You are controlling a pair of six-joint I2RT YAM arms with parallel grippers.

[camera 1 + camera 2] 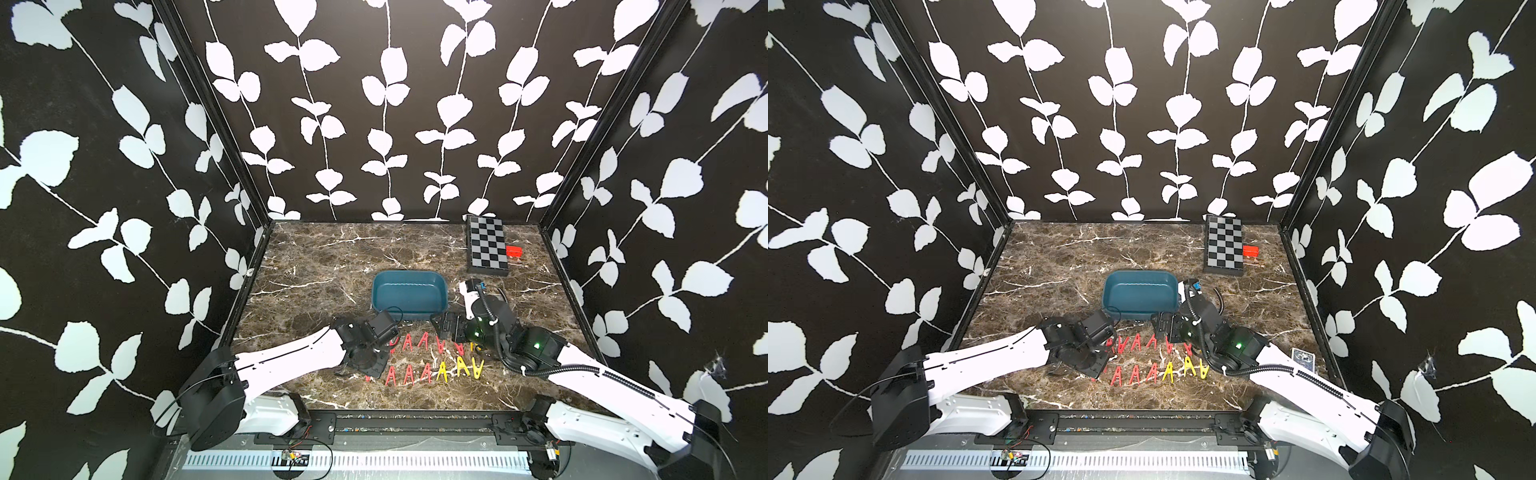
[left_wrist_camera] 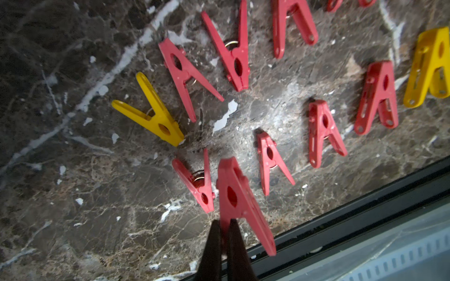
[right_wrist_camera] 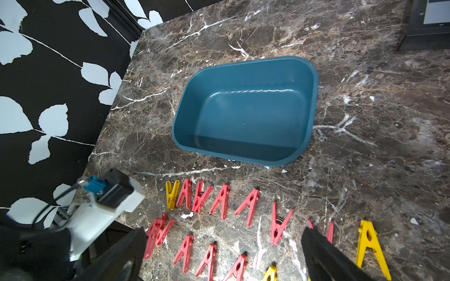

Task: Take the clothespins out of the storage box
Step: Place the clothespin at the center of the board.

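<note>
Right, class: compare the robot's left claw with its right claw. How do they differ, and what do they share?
1. The left claw is shut; the right claw is wide open.
2. The left claw pinches a red clothespin by one leg; the right claw holds nothing.
Shared: both are dark and hang over the clothespins laid out beside the empty box.

A robot test booth: leaf-patterned walls (image 1: 374, 104) enclose a marble-look tabletop (image 1: 316, 266), two arms (image 1: 286, 357) mounted on a bottom rail (image 1: 415, 422).
</note>
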